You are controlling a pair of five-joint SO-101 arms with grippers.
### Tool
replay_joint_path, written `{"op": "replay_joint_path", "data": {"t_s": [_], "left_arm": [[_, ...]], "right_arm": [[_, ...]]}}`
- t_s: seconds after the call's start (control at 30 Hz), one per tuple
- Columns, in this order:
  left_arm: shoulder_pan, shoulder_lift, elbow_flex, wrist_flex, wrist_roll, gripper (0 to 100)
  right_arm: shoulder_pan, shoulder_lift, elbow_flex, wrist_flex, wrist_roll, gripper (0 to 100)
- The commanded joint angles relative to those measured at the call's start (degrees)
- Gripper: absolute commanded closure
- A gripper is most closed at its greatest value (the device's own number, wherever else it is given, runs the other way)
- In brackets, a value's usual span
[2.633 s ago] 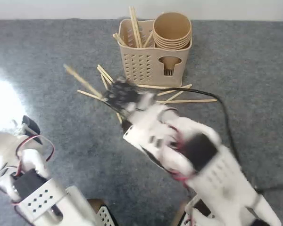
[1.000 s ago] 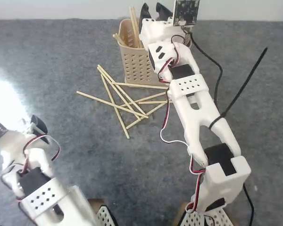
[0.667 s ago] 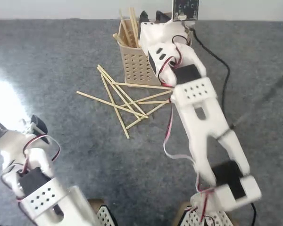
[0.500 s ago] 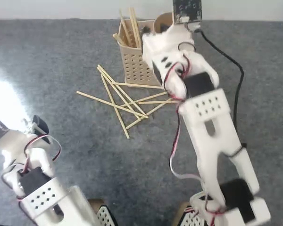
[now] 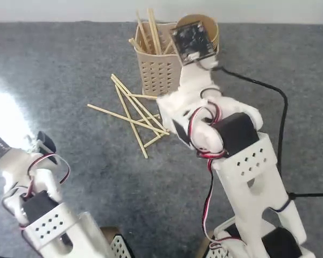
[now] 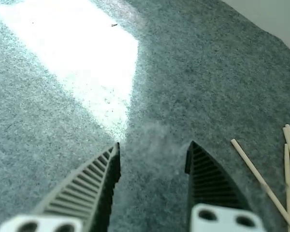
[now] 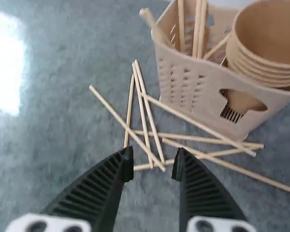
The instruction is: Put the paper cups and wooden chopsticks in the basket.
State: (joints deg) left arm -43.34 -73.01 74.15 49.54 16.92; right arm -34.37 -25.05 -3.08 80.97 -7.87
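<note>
Several wooden chopsticks (image 5: 132, 113) lie crossed in a loose heap on the grey mat (image 5: 70, 64), just in front of the basket (image 5: 159, 72) on its arm-facing side, and one or two reach its foot. More chopsticks (image 5: 148, 29) stand upright in one compartment of the basket, and a stack of paper cups (image 5: 212, 27) sits nested in the compartment beside them. So the cups look done, and the loose sticks are what remains.

The right gripper (image 7: 153, 157) hangs over the heap near the basket, jaws parted and holding nothing. The left gripper (image 6: 153, 147) sits well away from the basket over bare mat, jaws likewise apart and empty.

These sticks should be very light, thin and stiff, and liable to roll or pivot when nudged. Because they overlap, lifting a lower one would likely drag its neighbours. The safer hold seems to be on an uppermost stick, near its middle so it stays level, at a stretch clear of the crossings. The jaws would need to close across its width, right down at the mat.
</note>
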Motion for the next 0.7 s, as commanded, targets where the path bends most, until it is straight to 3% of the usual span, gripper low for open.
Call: {"op": "replay_joint_path", "data": {"t_s": [0.0,0.17,0.3,0.47,0.67], "left_arm": [[0.44,-0.26,-1.45,-1.49,0.62,79],[0.44,9.67,-5.58,-1.58,0.62,79],[0.09,22.33,-9.80,-4.66,0.62,79],[0.00,32.97,-12.26,-9.05,0.62,79],[0.00,35.60,-13.23,-9.23,0.53,79]], "right_arm": [[-2.15,-2.77,-0.26,5.23,0.79,85.0],[-2.51,-2.95,9.05,6.90,1.58,84.9],[-2.33,-2.95,19.78,1.27,9.23,85.0],[5.41,-2.24,29.19,-11.21,17.67,84.7],[11.82,7.52,30.68,-18.86,25.41,84.6]]}}
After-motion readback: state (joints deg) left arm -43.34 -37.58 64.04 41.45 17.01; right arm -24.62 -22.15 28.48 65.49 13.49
